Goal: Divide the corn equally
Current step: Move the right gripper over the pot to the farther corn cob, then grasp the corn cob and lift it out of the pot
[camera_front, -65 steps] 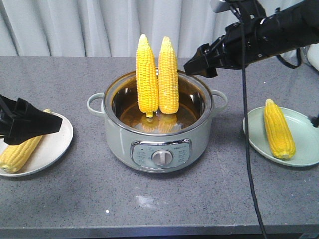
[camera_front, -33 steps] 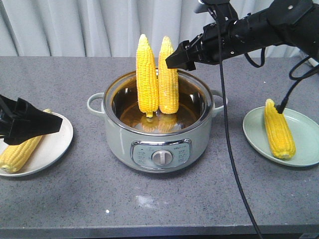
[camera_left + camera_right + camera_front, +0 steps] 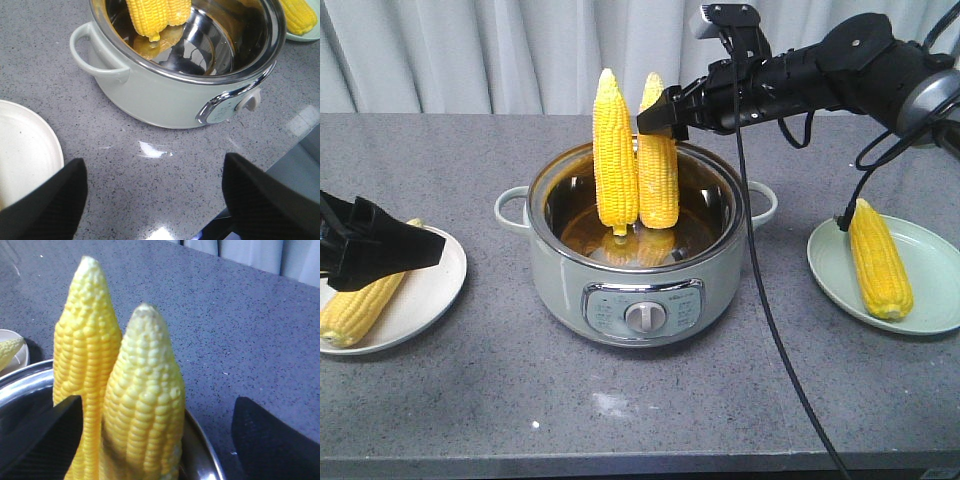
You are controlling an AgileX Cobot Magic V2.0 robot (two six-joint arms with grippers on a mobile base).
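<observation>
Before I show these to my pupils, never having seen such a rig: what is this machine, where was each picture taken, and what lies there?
It is a robot with two black arms, each ending in a two-fingered gripper. The wide picture looks forward from the robot; the other two come from cameras on its wrists, so the dark shapes at their lower corners are fingers. On the grey speckled counter stands a pale green electric pot with a steel rim, holding two yellow corn cobs upright. A white plate at the left carries a third cob; a pale green plate at the right carries a fourth cob. The left gripper hovers open by the white plate. The right gripper is open around the right-hand cob in the pot; nothing is held.
</observation>
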